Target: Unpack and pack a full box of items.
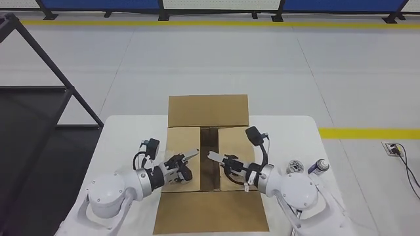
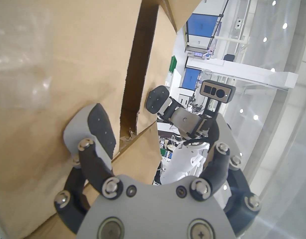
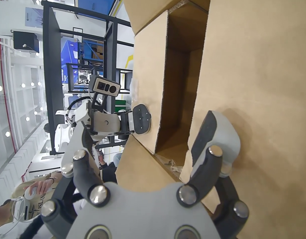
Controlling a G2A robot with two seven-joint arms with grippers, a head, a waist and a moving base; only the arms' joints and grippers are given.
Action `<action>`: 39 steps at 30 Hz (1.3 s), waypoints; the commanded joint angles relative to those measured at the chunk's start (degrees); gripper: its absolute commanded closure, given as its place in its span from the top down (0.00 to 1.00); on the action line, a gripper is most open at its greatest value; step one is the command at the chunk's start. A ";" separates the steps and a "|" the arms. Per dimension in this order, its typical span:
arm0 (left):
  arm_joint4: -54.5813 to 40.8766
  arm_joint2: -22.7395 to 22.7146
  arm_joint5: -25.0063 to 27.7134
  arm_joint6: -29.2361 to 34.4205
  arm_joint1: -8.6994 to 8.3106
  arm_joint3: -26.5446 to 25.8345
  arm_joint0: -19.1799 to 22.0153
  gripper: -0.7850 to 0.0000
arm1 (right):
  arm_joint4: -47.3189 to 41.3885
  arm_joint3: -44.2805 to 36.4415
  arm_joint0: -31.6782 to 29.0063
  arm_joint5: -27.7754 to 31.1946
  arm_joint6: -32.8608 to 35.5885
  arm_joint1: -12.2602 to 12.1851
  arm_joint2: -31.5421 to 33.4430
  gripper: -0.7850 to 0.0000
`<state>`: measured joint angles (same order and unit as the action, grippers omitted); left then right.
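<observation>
I see left gripper [image 1: 188, 161] at 9 o'clock of the box's [image 1: 209, 110] gap, right gripper [image 1: 222, 162] at 3 (both wide open, empty).

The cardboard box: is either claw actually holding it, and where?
Nothing is held: left gripper and right gripper are open, each touching a flap of the cardboard box.

Both arms inward, left pincer [image 1: 187, 162] and right pincer [image 1: 222, 162] wide open.

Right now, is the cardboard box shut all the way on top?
No: the box has a dark gap between its two inner flaps.
</observation>
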<state>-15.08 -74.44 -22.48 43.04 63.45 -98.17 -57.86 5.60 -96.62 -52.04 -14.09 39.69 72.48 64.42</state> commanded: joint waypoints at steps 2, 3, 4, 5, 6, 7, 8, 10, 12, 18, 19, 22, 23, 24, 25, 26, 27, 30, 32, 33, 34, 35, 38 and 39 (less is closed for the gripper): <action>-0.47 -1.10 0.68 -0.09 -0.20 -1.46 -0.98 1.00 | -0.46 -1.48 -0.99 1.48 0.52 -0.23 0.97 1.00; -0.64 -1.45 0.95 -0.05 -0.26 -1.95 -1.33 1.00 | -0.38 -1.93 -1.28 1.79 0.69 -0.33 1.33 1.00; -0.82 -1.82 1.13 -0.09 -0.32 -2.38 -1.65 1.00 | -0.47 -2.35 -1.57 1.97 0.81 -0.41 1.65 1.00; -1.03 -2.18 1.42 -0.14 -0.38 -2.86 -1.99 1.00 | -0.56 -2.77 -1.79 2.19 0.99 -0.48 1.94 1.00; -1.27 -2.54 1.71 -0.15 -0.44 -3.35 -2.33 1.00 | -0.64 -3.13 -1.98 2.45 1.20 -0.55 2.22 1.00; -1.50 -3.00 2.17 -0.25 -0.51 -3.93 -2.80 1.00 | -0.79 -3.63 -2.19 2.80 1.61 -0.64 2.53 1.00; -1.69 -3.25 2.38 -0.29 -0.55 -4.22 -3.04 1.00 | -1.10 -3.88 -2.29 3.14 1.92 -0.68 2.68 1.00; -2.57 -4.16 3.08 -0.17 -0.67 -5.08 -3.89 1.00 | -1.71 -4.43 -2.63 4.16 2.82 -0.85 3.41 1.00; -2.92 -4.81 3.21 0.07 -0.79 -5.43 -4.36 1.00 | -1.86 -4.74 -2.86 4.40 3.10 -0.97 3.87 1.00; -3.69 -5.95 3.56 0.13 -1.04 -5.88 -5.31 1.00 | -1.99 -5.04 -2.92 4.50 3.69 -1.18 4.30 1.00; -3.80 -6.03 3.60 0.09 -1.08 -5.91 -5.41 1.00 | -1.97 -5.02 -2.82 4.47 3.77 -1.21 4.25 1.00; -3.92 -6.11 3.67 0.04 -1.15 -5.95 -5.54 1.00 | -1.99 -4.95 -2.70 4.40 3.78 -1.25 4.18 1.00; -4.00 -6.13 3.70 -0.02 -1.18 -5.99 -5.60 1.00 | -1.83 -4.97 -2.64 4.39 3.77 -1.28 4.14 1.00; -4.01 -6.13 3.72 -0.03 -1.19 -6.00 -5.63 1.00 | -1.86 -4.96 -2.63 4.37 3.72 -1.28 4.14 1.00; -4.09 -6.18 3.75 -0.09 -1.22 -5.98 -5.67 1.00 | -1.94 -4.97 -2.63 4.33 3.63 -1.29 4.14 1.00; -4.19 -6.22 3.90 -0.12 -1.24 -5.98 -5.71 1.00 | -1.96 -4.97 -2.63 4.32 3.60 -1.31 4.12 1.00; -4.36 -6.36 4.06 -0.17 -1.27 -5.94 -5.80 1.00 | -2.01 -4.93 -2.61 4.15 3.63 -1.33 4.13 1.00; -4.97 -6.90 4.67 -0.17 -1.35 -6.03 -6.09 1.00 | -2.00 -4.85 -2.55 4.05 3.63 -1.39 4.14 1.00; -5.70 -7.58 5.33 -0.30 -1.41 -6.19 -6.52 1.00 | -2.11 -4.77 -2.52 3.99 3.67 -1.41 4.09 1.00; -6.02 -7.95 5.66 -0.27 -1.46 -6.29 -6.80 1.00 | -2.19 -4.75 -2.50 4.10 3.66 -1.42 4.04 1.00; -6.27 -8.33 5.86 -0.13 -1.51 -6.40 -7.05 1.00 | -2.23 -4.64 -2.49 4.03 3.64 -1.43 3.96 1.00; -6.95 -8.72 5.97 0.15 -1.56 -6.48 -7.29 1.00 | -2.24 -4.61 -2.44 4.00 3.58 -1.43 3.88 1.00; -8.04 -10.13 6.58 0.29 -1.72 -6.75 -8.00 1.00 | -2.46 -4.45 -2.33 4.09 3.52 -1.44 3.72 1.00; -8.47 -10.56 6.84 0.24 -1.76 -6.83 -8.28 1.00 | -2.49 -4.42 -2.30 4.10 3.50 -1.45 3.69 1.00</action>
<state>-23.22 -84.63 -15.87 43.35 61.73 -104.92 -65.89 3.13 -101.06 -54.37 -10.00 43.20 71.04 68.13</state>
